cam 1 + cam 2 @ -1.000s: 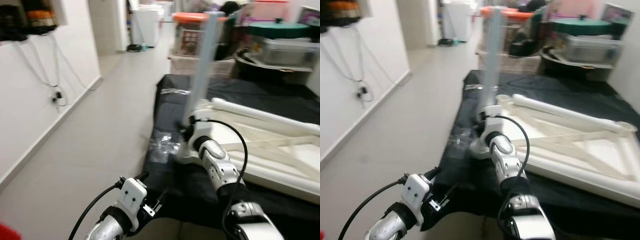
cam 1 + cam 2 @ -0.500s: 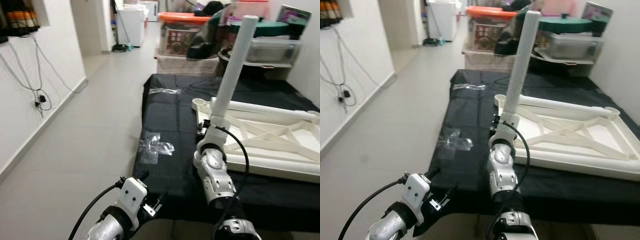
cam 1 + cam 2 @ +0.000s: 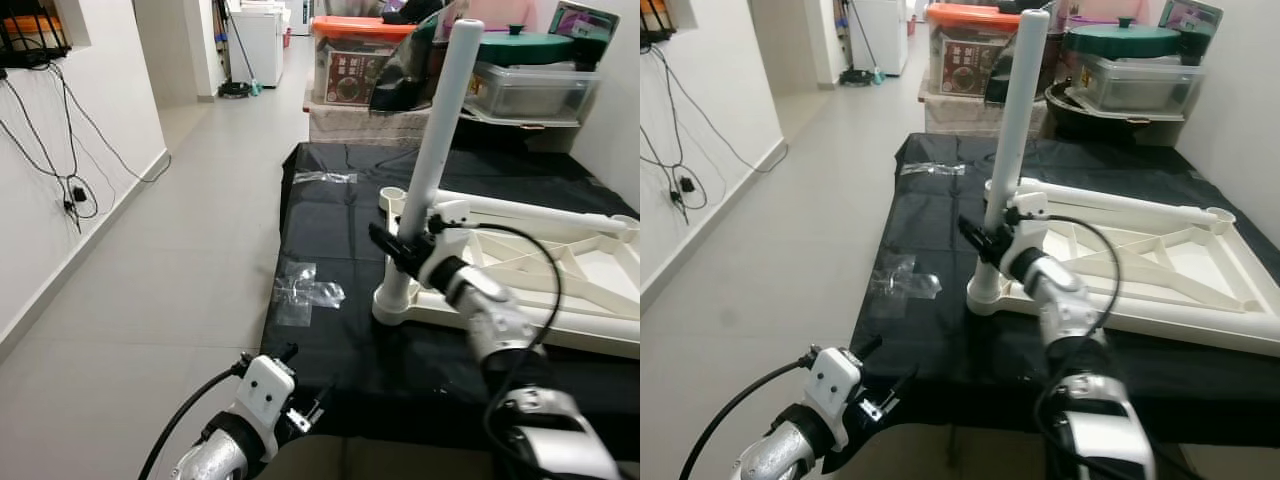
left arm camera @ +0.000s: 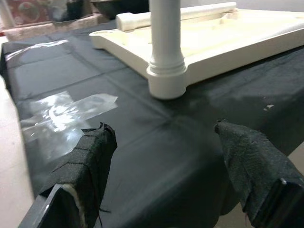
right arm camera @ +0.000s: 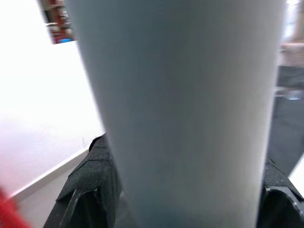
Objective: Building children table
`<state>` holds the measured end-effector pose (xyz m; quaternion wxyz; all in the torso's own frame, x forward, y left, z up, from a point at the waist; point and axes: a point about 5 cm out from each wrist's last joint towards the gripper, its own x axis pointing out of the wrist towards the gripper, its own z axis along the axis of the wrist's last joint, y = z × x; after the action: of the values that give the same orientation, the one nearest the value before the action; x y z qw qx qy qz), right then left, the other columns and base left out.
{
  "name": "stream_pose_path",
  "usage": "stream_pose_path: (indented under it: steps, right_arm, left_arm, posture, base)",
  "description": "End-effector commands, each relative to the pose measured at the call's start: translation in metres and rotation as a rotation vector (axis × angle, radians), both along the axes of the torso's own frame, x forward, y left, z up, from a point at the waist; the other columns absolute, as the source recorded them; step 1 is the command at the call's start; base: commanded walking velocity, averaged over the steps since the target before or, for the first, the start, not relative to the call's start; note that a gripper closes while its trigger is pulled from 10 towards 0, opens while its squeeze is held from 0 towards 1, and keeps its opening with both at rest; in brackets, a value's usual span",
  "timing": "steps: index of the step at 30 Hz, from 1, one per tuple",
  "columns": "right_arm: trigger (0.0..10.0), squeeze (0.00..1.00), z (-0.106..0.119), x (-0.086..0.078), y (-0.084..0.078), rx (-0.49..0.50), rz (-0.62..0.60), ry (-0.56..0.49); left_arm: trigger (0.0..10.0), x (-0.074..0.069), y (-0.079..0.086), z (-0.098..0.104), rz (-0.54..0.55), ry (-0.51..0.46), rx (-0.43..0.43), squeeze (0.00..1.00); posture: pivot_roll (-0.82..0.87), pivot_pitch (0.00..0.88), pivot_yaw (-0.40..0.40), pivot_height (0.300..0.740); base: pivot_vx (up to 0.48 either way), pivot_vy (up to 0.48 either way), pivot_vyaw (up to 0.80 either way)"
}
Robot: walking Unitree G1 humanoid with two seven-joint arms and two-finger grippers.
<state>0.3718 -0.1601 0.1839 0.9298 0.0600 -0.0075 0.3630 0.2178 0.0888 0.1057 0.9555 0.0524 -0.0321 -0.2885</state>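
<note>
A white children's table [image 3: 570,300] lies upside down on a black cloth [image 3: 330,230]. One white leg [image 3: 436,140] stands nearly upright in the near-left corner socket [image 3: 393,308]. My right gripper [image 3: 400,245] is open around this leg low down; the right wrist view has the leg [image 5: 180,109] between both fingers [image 5: 92,180]. My left gripper [image 4: 166,161] hangs open and holds nothing, low at the cloth's front edge, facing the socket [image 4: 166,80]. A second white leg [image 3: 540,212] lies along the table's far side.
Clear tape patches [image 3: 305,290] stick to the cloth left of the table. Storage boxes [image 3: 355,65] and bins [image 3: 530,85] stand behind it. Open tiled floor [image 3: 180,240] runs along the left, beside a white wall with hanging cables [image 3: 70,160].
The camera has swung. The leg still stands with its foot in the corner socket. My right forearm has swung out to the right.
</note>
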Motion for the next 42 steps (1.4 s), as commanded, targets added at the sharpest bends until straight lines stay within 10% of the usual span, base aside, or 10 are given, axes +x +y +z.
stream_pose_path:
  steps: [1, 4, 8, 24, 34, 35, 36, 39, 40, 42]
  right_arm:
    - [10.0, 0.0, -0.003, -0.007, 0.024, -0.003, 0.2, 0.015]
    - [10.0, 0.0, -0.01, -0.015, 0.039, -0.062, 0.406, 0.03]
    - [0.0, 0.0, -0.019, -0.018, 0.047, -0.093, 0.513, 0.05]
    - [0.0, 0.0, -0.043, -0.004, -0.038, -0.177, -1.122, 0.128]
    - [0.4, 0.0, -0.037, -0.013, -0.004, -0.052, -1.172, 0.087]
    - [10.0, 0.0, -0.035, -0.009, 0.006, -0.03, -1.106, 0.059]
    - [10.0, 1.0, -0.031, -0.005, 0.017, -0.003, -1.005, 0.019]
    - [10.0, 1.0, -0.023, -0.001, 0.03, 0.018, -0.876, -0.059]
    - [10.0, 0.0, -0.02, 0.002, 0.029, 0.031, -0.815, -0.071]
    - [10.0, 0.0, -0.018, 0.003, 0.028, 0.037, -0.783, -0.075]
  left_arm:
    - [10.0, -0.001, 0.0, -0.004, -0.007, 0.009, 0.007, 0.0]
    - [10.0, -0.001, -0.001, -0.004, -0.007, 0.006, 0.013, 0.0]
    - [10.0, -0.001, 0.0, -0.005, 0.0, 0.004, 0.013, 0.0]
    - [10.0, -0.001, 0.0, -0.004, -0.006, 0.009, 0.008, 0.0]
    - [10.0, -0.001, -0.001, -0.003, -0.003, 0.005, 0.007, 0.0]
    - [10.0, -0.001, -0.001, -0.004, -0.003, 0.005, 0.008, 0.0]
    - [10.0, -0.001, -0.002, -0.004, -0.005, 0.006, 0.009, 0.0]
    - [10.0, -0.003, -0.002, -0.006, -0.009, 0.009, 0.01, 0.0]
    - [10.0, -0.003, -0.002, -0.007, -0.011, 0.012, 0.01, 0.0]
    - [10.0, -0.004, -0.003, -0.008, -0.012, 0.015, 0.011, 0.0]
  posture:
    - [0.09, 0.0, -0.052, 0.74]
    - [0.11, 0.0, -0.064, 0.74]
    - [0.11, 0.0, -0.064, 0.74]
    - [0.09, 0.0, -0.049, 0.74]
    - [0.09, 0.0, -0.057, 0.74]
    - [0.09, 0.0, -0.058, 0.74]
    - [0.09, 0.0, -0.056, 0.74]
    - [0.09, 0.0, -0.058, 0.74]
    - [0.09, 0.0, -0.057, 0.74]
    - [0.09, 0.0, -0.057, 0.74]
  base:
    - [0.0, 0.0, 0.0]
    - [0.0, 0.0, 0.0]
    - [0.0, 0.0, 0.0]
    - [0.0, 0.0, 0.0]
    - [0.0, 0.0, 0.0]
    - [0.0, 0.0, 0.0]
    - [0.0, 0.0, 0.0]
    - [0.0, 0.0, 0.0]
    - [0.0, 0.0, 0.0]
    - [0.0, 0.0, 0.0]
